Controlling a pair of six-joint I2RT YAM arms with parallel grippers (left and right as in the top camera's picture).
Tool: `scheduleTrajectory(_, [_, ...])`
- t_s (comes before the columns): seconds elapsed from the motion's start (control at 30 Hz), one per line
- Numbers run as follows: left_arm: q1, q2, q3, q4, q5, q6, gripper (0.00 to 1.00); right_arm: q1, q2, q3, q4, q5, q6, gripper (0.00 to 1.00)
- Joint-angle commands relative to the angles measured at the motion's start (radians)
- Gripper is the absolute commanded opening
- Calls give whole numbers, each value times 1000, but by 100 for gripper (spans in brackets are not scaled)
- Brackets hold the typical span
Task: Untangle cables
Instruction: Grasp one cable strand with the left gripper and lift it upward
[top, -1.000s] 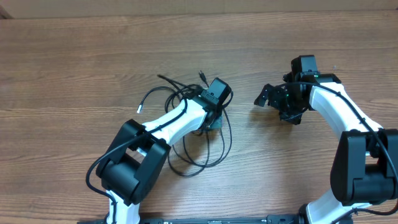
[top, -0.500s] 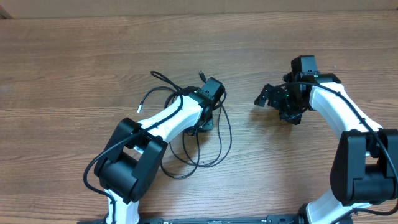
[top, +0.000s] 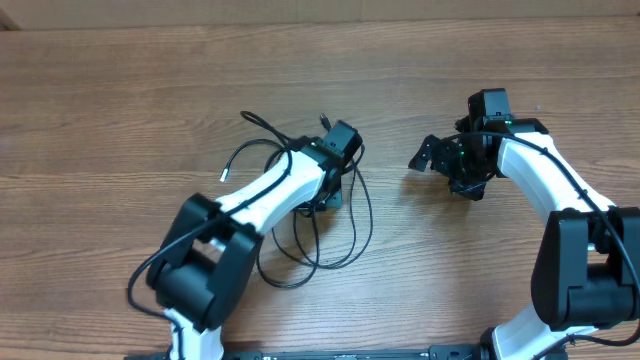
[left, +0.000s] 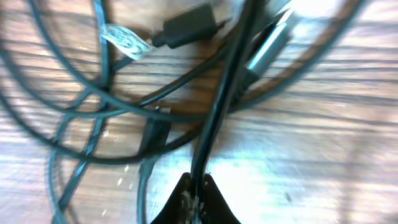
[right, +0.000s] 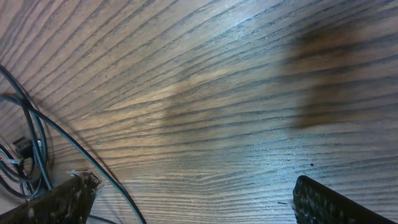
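Okay, left gripper (left: 196, 198) is pinched fully closed on one black cord of the cables (top: 278, 142); the cord runs up from the tips across the tangle. Cables lie in loose overlapping loops on the wooden table (top: 120, 90), left of centre, under and around that gripper. One silver-tipped plug (left: 266, 48) shows near the gripped cord. Right gripper (right: 199, 208) is spread wide with nothing between its fingers, well apart to the right of the tangle.

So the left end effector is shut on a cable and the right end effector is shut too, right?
Not quite: the right end effector is open, its jaws spread wide in the right wrist view. The left end effector is shut on a cable.
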Motion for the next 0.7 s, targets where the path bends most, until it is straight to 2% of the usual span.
scheduleTrajectory(0.0, [2,-192,72,-6,8,3,4,-2,-20,10,1,7,-4,100])
scheduleTrajectory(0.17, [4,-396,105,15,2,42,4,-2,-20,10,1,7,-4,100])
scheduleTrajectory(0.27, [4,-530,109,86,2,93,4,-2,-20,10,1,7,-4,100])
scheduleTrajectory(0.47, [4,-730,109,293,-22,100,4,-2,-20,11,1,8,-4,100])
scheduleTrajectory(0.6, [4,-826,109,410,-43,117,4,-2,-20,10,1,7,-4,100])
scheduleTrajectory(0.67, [4,-851,109,418,-43,117,4,-2,-20,10,1,8,-4,100])
